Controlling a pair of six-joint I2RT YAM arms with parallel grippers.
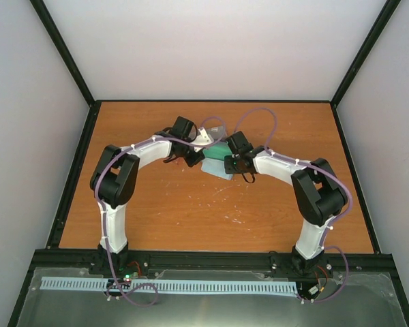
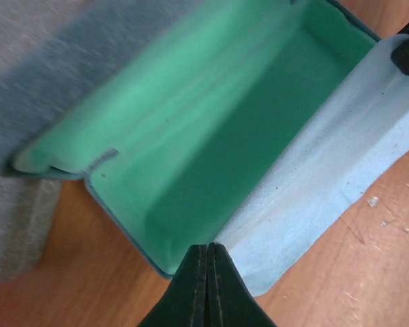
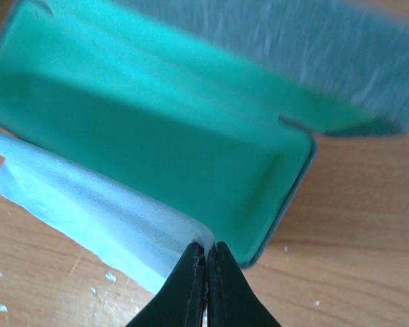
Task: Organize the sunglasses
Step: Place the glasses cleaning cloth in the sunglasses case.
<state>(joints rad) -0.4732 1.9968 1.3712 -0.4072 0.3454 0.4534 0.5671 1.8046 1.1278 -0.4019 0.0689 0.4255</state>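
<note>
Left wrist view: case (image 2: 211, 157) is seen open and empty, cloth (image 2: 327, 170) draped over its rim. Left claw (image 2: 208, 248) and right claw (image 3: 206, 246) are closed tight by the cloth. Sadly the sunglasses can't be spotted anywhere, so most is judged undone.

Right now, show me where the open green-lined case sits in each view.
Top external: the case is just above the picture's centre.
Left wrist: it fills most of the frame, running up to the right.
Right wrist: it fills the upper half.
Shared landmark: the pale blue cloth along one long edge of the case.
</note>
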